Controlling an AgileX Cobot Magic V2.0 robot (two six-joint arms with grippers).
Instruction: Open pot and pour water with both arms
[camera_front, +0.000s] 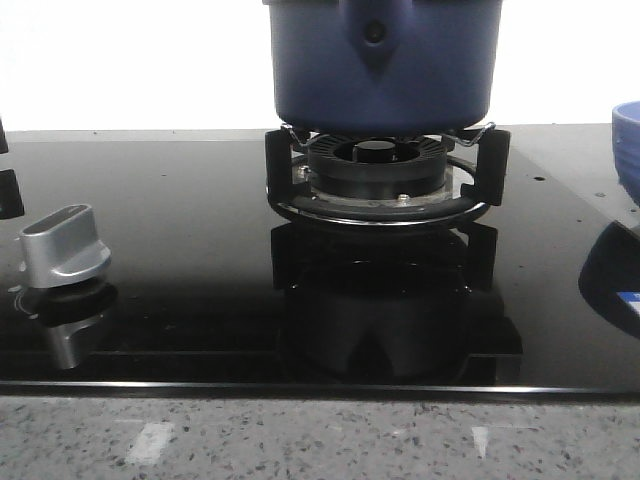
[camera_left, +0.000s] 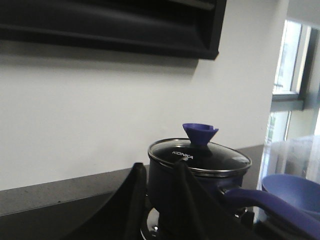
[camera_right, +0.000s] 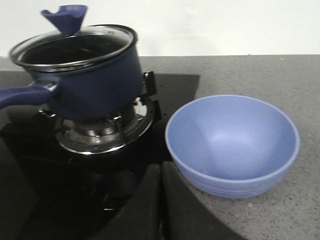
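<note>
Your dark navy-blue pot (camera_right: 85, 75) sits on the gas burner's trivet (camera_front: 385, 175), glass lid (camera_left: 200, 156) on, at the back of the black glass cooktop (camera_front: 180, 280) set into the speckled grey table (camera_right: 260, 75). Expect the pot to be stiff and, with water inside, probably heavy and inclined to tip toward its far end when you lift by the long handle (camera_left: 270, 202). The matte sides look less slippery than the lid's glass, which is fragile and rimmed in bright metal. Take the lid by its flared blue knob (camera_left: 200, 134), a narrow-waisted shape that should resist slipping out of a pinch. Take the pot by the handle close to its tapered mount (camera_front: 375, 40), where the round hole shows in the front view.

The light blue bowl (camera_right: 232, 145) waits on the table just beside the cooktop, well apart from the pot. A silver control knob (camera_front: 62, 245) stands on the cooktop's left side.

Your left tool (camera_left: 159, 200) has its fingers spread and holds nothing. Your right tool (camera_right: 160, 200) appears pressed nearly together, also empty.
</note>
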